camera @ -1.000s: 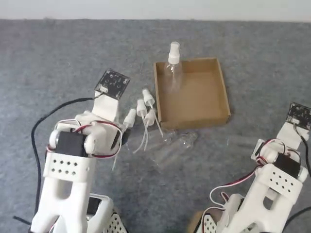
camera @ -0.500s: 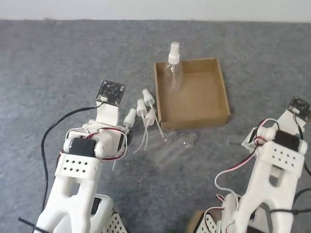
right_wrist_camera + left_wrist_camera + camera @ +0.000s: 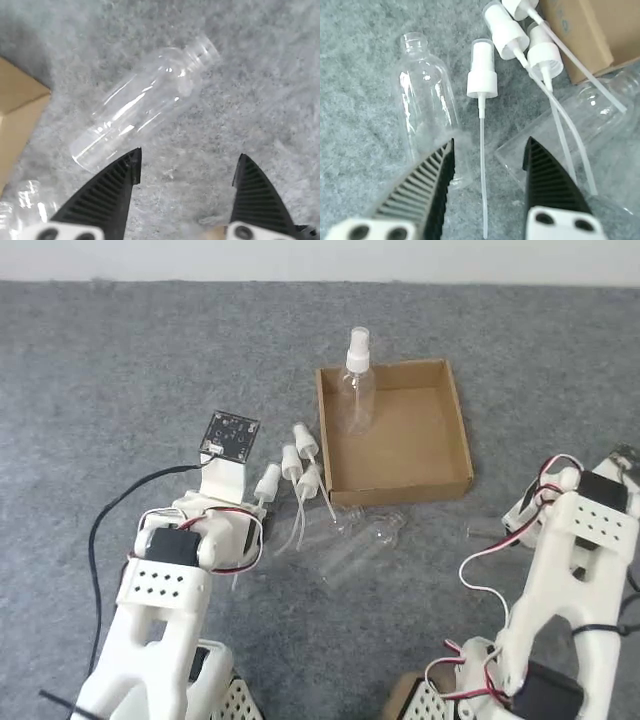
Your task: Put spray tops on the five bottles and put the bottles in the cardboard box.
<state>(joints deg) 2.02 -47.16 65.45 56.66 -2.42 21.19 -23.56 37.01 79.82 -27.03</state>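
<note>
A capped clear bottle [image 3: 356,390] stands at the back left inside the cardboard box [image 3: 462,435]. Several loose spray tops [image 3: 292,462] lie left of the box. Uncapped clear bottles [image 3: 362,538] lie in front of it. My left gripper [image 3: 487,165] is open just above the carpet, with one spray top [image 3: 482,80] and its tube ahead between the fingers. An uncapped bottle [image 3: 427,105] lies beside that top. My right gripper [image 3: 185,175] is open above another uncapped bottle [image 3: 145,102], which lies on its side.
Grey carpet [image 3: 120,360] covers the table, with free room left of and behind the box. Three more spray tops [image 3: 507,35] and a lying bottle [image 3: 592,125] crowd the box's corner [image 3: 590,30]. The right arm [image 3: 580,540] stands near the box's front right.
The right arm has turned and shifted its wrist in toward the bottle beside the box. The left arm's wrist has shifted slightly toward the front. Bottles and tops stay put.
</note>
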